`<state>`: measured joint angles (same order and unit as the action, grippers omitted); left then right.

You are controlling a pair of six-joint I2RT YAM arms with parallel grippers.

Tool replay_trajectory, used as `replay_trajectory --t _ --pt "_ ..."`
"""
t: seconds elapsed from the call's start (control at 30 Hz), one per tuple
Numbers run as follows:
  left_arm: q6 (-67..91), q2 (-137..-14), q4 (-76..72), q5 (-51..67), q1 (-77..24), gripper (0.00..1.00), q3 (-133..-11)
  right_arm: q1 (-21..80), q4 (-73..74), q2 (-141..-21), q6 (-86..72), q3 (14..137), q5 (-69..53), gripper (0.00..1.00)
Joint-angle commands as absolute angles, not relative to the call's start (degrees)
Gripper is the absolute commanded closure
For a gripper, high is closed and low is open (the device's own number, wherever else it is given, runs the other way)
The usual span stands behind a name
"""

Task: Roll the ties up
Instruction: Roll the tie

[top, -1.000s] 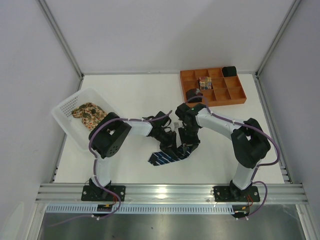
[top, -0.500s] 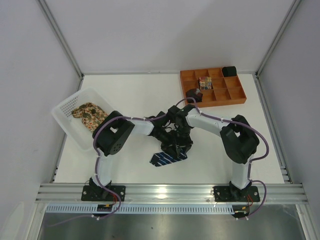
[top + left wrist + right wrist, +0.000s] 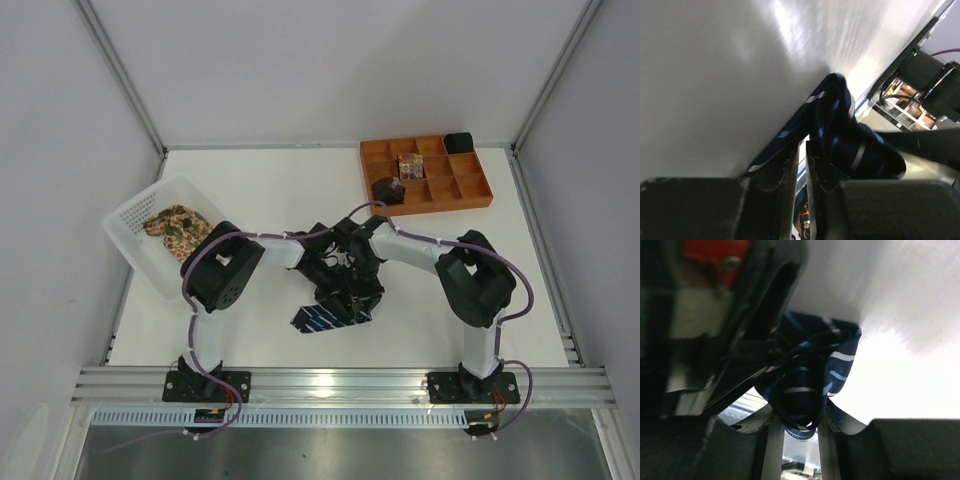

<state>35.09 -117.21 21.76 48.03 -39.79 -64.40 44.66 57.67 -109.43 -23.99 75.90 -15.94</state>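
Note:
The navy tie with pale-blue stripes [image 3: 322, 317] lies on the white table in the middle, its wide end free at the front left. Both grippers meet over its bunched part. My left gripper [image 3: 338, 285] is nearly shut and empty beside the navy tie [image 3: 840, 125]. My right gripper [image 3: 358, 296] is shut on the rolled bundle of the navy tie [image 3: 805, 385], which fills the gap between its fingers. The tan floral tie [image 3: 178, 227] lies bunched in the white basket [image 3: 135, 250] at the left.
An orange tray with square compartments [image 3: 470, 195] stands at the back right, with a small patterned item [image 3: 408, 165] and dark rolled items [image 3: 388, 189] in it. Grey walls close in the table on three sides.
My right gripper has shifted a little toward the front left with the tie. The tie's free end has slid left and shows shorter than a second ago.

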Motion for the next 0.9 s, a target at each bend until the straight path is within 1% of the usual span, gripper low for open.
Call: replay_trajectory --t 0.0,0.1,0.17,0.23,0.4,0.47,0.53,0.67,0.77,0.87 --pt "26.38 -114.62 25.31 40.69 -39.46 0.79 -62.76 45.79 53.35 -111.8 -21.89 73.92 -15.21 1.0" --pt "25.05 -113.47 26.63 40.78 -38.85 0.75 -62.23 45.88 53.17 -112.41 -21.62 73.74 -15.03 1.0" --pt "24.17 -112.24 27.33 40.96 -38.41 0.75 -61.96 45.97 53.26 -112.76 -21.45 74.0 -14.94 1.0" --pt "24.0 -110.84 27.51 41.22 -38.06 0.72 -61.53 46.05 53.52 -113.11 -21.36 74.35 -14.77 1.0" --pt "22.77 -108.02 29.09 41.75 -37.27 0.71 -58.98 46.23 54.84 -113.38 -21.01 76.37 -14.06 1.0" --pt "22.41 -106.36 30.31 41.14 -37.0 0.73 -57.58 46.41 55.54 -113.64 -20.74 77.43 -13.63 1.0" --pt "22.32 -105.56 31.11 39.38 -36.57 0.77 -56.61 46.67 57.21 -114.25 -20.39 79.27 -12.92 1.0" --pt "23.29 -103.19 30.68 37.27 -34.81 0.88 -52.92 46.93 58.8 -114.43 -19.95 80.86 -11.87 1.0" --pt "23.38 -102.66 30.06 37.18 -33.84 0.9 -51.33 46.93 58.97 -114.35 -19.86 81.04 -11.51 1.0" --pt "23.38 -103.35 29.35 37.18 -33.4 0.91 -50.89 46.93 58.1 -113.73 -19.78 80.6 -11.34 1.0"
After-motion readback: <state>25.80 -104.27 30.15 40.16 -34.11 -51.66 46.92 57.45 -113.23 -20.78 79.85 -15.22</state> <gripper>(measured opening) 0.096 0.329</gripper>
